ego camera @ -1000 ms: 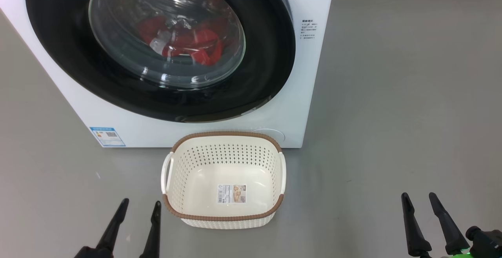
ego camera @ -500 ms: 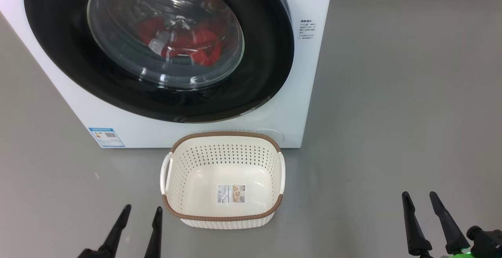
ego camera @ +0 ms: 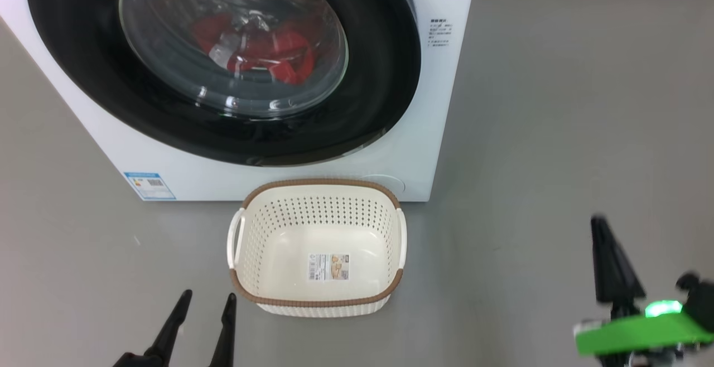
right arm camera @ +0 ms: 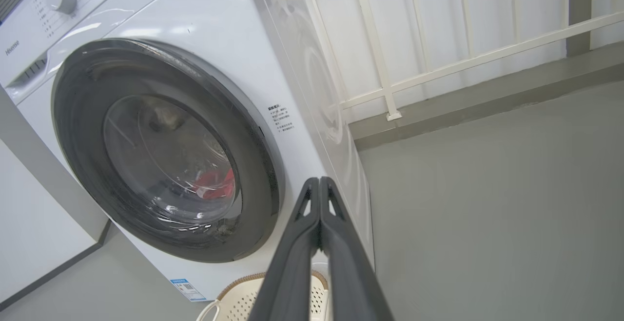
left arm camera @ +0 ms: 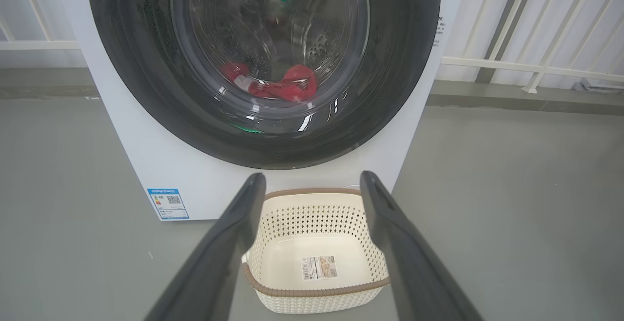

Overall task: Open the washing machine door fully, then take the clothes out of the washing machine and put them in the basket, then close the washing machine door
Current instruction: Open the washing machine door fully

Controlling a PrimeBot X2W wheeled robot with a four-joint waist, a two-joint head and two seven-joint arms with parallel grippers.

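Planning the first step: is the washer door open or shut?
Shut: the door lies flush against the washing machine front, the clothes behind its glass.

Bright, flat light — the basket [ego camera: 318, 307] throws only a faint shadow. White glints and a green streak sit on the washing machine door [left arm camera: 263, 57] glass. My right gripper [ego camera: 601, 227] is blur-smeared at lower right of the head view; wrist views bend the railing [right arm camera: 382, 91].

Floor [ego camera: 558, 105]: smooth matte grey, evenly and softly lit, a few faint specks. White railing [right arm camera: 377, 52]: thin upright bars and one sloping crossbar. Directly beneath the railing: raised grey kerb [right arm camera: 487, 96], post foot resting on it. Behind the railing: plain white wall [right arm camera: 438, 18].
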